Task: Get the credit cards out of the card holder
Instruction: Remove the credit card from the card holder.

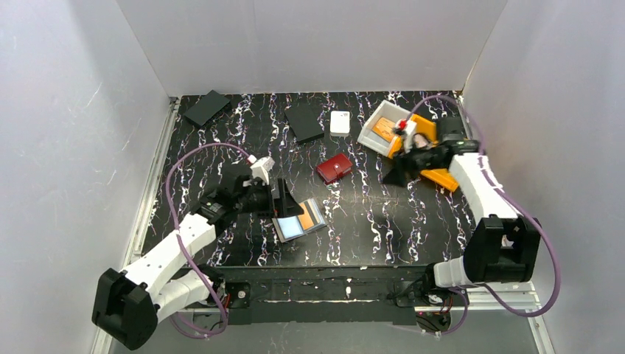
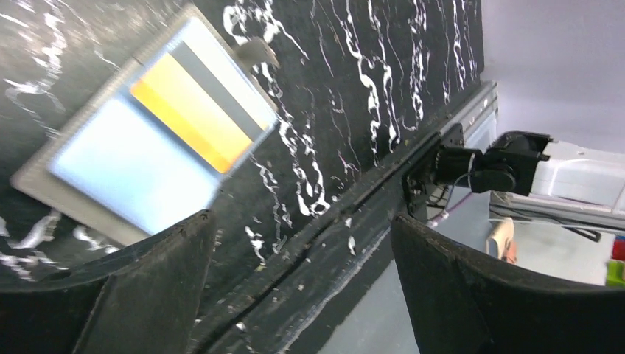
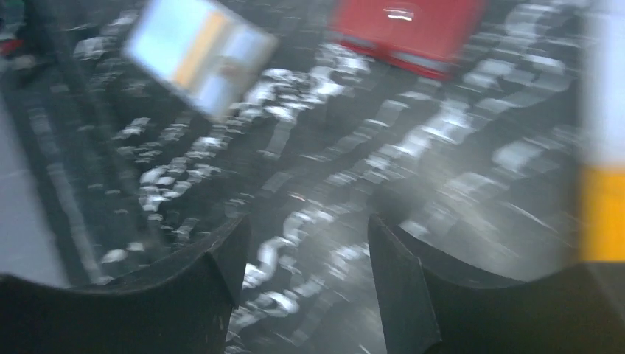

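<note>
Left claw [image 1: 284, 199]: released, fingers [image 2: 147, 295] spread wide, nothing between them but bare desk [image 1: 368, 221]. Moving at about 10 o'clock of the card holder [image 1: 301, 220] in the top view, right at its edge. Cannot tell whether touching or just off.

Right claw [image 1: 398, 171]: also released. Wrist view blurry, but gap clearly visible, only desk showing through. Moving fast above the desk, at 3 o'clock of the dark red case [image 1: 334, 168], well apart from the holder.

Card holder: lying open and flat, toward 7 o'clock of desk centre, near the front edge.
- light blue card [image 1: 289, 227] in the half at 7 o'clock
- orange card [image 1: 310, 214] in the half at 1 o'clock, partly tucked behind a grey pocket strip
- both seated in their halves, neither out
- closure tab [image 2: 254, 51] sticking off the orange side, seen from the left wrist

Rest of desk:
- dark red case shut, at 1 o'clock of the holder, apart from it
- flat black square [image 1: 206, 108] in the back corner at 10 o'clock
- second black square [image 1: 304, 122] near 12 o'clock, small white box [image 1: 340, 122] just beside it at 3 o'clock
- white bin [image 1: 390, 108] at 12 o'clock of the right claw, something orange inside
- orange-yellow object [image 1: 442, 179] under the right forearm, partly hidden, cannot identify
</note>
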Robot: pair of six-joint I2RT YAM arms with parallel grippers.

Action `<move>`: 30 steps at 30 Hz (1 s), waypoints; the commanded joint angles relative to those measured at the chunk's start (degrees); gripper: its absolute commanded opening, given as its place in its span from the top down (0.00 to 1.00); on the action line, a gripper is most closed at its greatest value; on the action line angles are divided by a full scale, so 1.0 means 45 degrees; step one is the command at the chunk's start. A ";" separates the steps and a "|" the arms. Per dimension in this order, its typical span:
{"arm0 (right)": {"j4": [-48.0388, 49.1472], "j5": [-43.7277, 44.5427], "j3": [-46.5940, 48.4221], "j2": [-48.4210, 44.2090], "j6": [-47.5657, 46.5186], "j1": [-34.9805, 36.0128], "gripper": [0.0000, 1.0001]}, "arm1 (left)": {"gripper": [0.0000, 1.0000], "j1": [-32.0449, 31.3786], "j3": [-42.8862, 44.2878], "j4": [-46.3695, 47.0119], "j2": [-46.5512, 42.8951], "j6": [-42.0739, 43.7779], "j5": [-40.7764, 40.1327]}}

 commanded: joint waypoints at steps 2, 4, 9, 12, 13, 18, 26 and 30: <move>0.3732 -0.2316 -0.1756 0.0210 0.4457 0.3275 0.35 | 0.23 -0.2055 -0.0391 0.1583 0.0886 -0.3425 -0.2858; 0.4423 -0.1249 -0.1735 0.0581 0.5453 0.4055 0.45 | 0.30 -0.2278 -0.0471 0.2102 0.1664 -0.3885 -0.3127; 0.3853 -0.0153 -0.0352 0.2507 0.6540 0.5882 0.67 | 0.36 -0.2420 -0.0694 0.3181 0.2957 -0.4118 -0.3712; 0.3789 0.0466 0.0292 0.3547 0.6938 0.6924 0.71 | 0.37 -0.2418 -0.0988 0.3399 0.2848 -0.4110 -0.4119; 0.3887 0.0553 0.0416 0.3795 0.7103 0.7216 0.71 | 0.37 -0.2422 -0.1137 0.3530 0.2728 -0.4154 -0.4174; 0.3751 0.0653 0.1453 0.5140 0.7289 0.7895 0.69 | 0.37 -0.2422 -0.1965 0.4408 0.2100 -0.4353 -0.4073; 0.3916 0.1209 0.1752 0.5881 0.7221 0.8727 0.65 | 0.38 -0.2422 -0.2897 0.5594 0.1697 -0.4774 -0.3975; 0.4655 0.1593 0.1083 0.5920 0.7628 0.8983 0.64 | 0.41 -0.2406 -0.2983 0.6182 0.2045 -0.4991 -0.3861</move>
